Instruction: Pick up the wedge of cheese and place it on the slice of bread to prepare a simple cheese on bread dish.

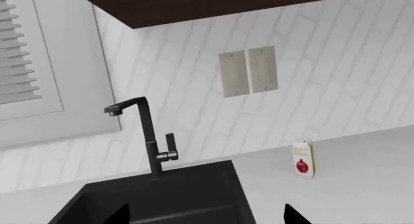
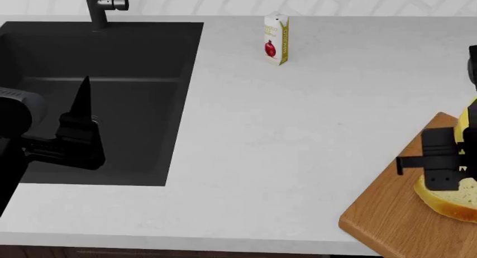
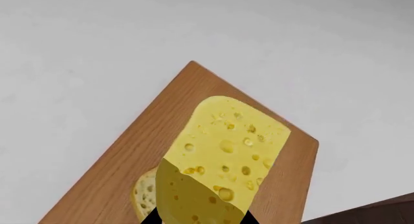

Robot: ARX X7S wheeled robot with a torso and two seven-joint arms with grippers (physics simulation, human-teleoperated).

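Observation:
The wedge of cheese (image 3: pixel 226 146), bright yellow with small holes, sits between the fingertips of my right gripper (image 3: pixel 200 219), which is shut on it. In the head view only a strip of the wedge of cheese (image 2: pixel 466 124) shows at the right edge, behind the right gripper (image 2: pixel 446 168). The slice of bread (image 3: pixel 145 195) lies on the wooden cutting board (image 3: pixel 116 175), partly hidden under the cheese. From the head, the slice of bread (image 2: pixel 454 199) peeks out below the gripper. My left gripper (image 1: pixel 207 215) hangs open over the sink, holding nothing, far from both, as the left gripper (image 2: pixel 78 110) shows.
A black sink (image 2: pixel 104 90) with a dark faucet (image 1: pixel 152 136) fills the counter's left. A small white-and-yellow carton (image 2: pixel 276 39) stands upright at the back. The cutting board (image 2: pixel 387 219) lies at the front right corner, reaching the counter edge.

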